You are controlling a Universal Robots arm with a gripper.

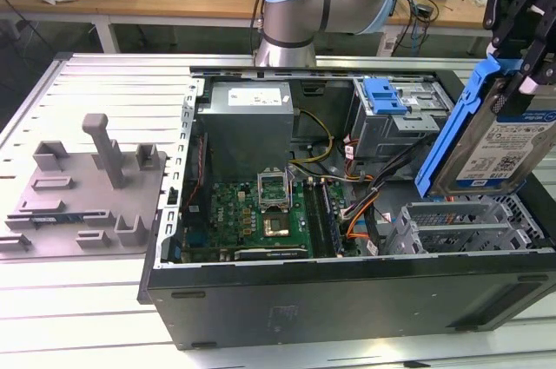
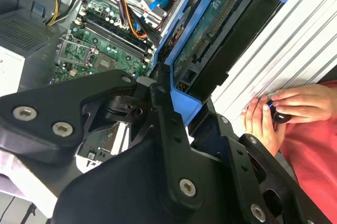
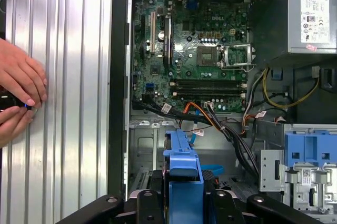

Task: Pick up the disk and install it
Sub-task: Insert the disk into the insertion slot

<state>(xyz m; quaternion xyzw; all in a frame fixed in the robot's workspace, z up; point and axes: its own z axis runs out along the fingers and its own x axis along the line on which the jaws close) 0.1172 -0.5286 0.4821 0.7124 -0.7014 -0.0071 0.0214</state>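
Pincer (image 1: pixel 514 82) is clamped on the disk (image 1: pixel 491 139), holding it tilted on edge in the air just above the grey drive cage (image 1: pixel 469 226) at the exterior view's right end of the open computer case (image 1: pixel 347 286). A person's hands (image 3: pixel 18 95) rest on the ribbed worktop (image 3: pixel 73 103) beside the case.

Arm (image 1: pixel 300 4) extended, gripper (image 1: pixel 514 74) pointing down, jaws seemingly clamped

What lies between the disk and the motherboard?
In the first wrist view, a bundle of black and orange cables crosses between the disk and the motherboard.
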